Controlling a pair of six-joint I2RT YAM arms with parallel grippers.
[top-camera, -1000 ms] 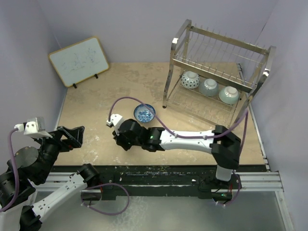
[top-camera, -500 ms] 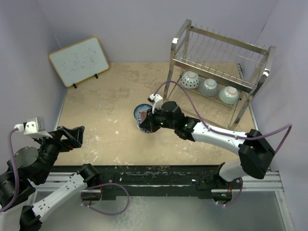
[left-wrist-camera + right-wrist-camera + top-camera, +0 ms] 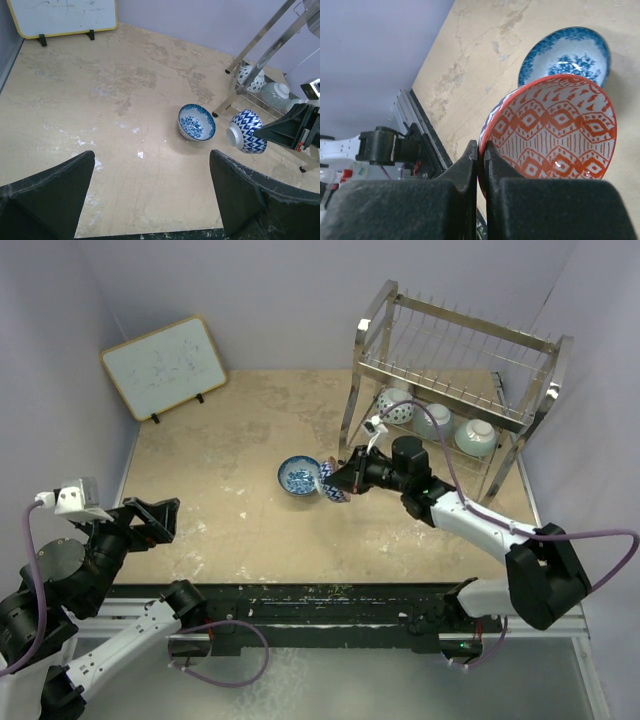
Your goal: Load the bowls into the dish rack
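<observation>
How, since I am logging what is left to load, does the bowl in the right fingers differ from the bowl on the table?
The held bowl is pinched by its rim in the right fingers and tipped on its side; the table bowl sits upright, untouched. The held bowl is red-orange inside with blue zigzags outside; the table bowl is blue-and-white floral inside. Both are small, round and outside the dish rack.

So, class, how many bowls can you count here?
5 bowls: three on the dish rack's lower tier, one on the table, one pinched by the right gripper. None appears hidden.
</observation>
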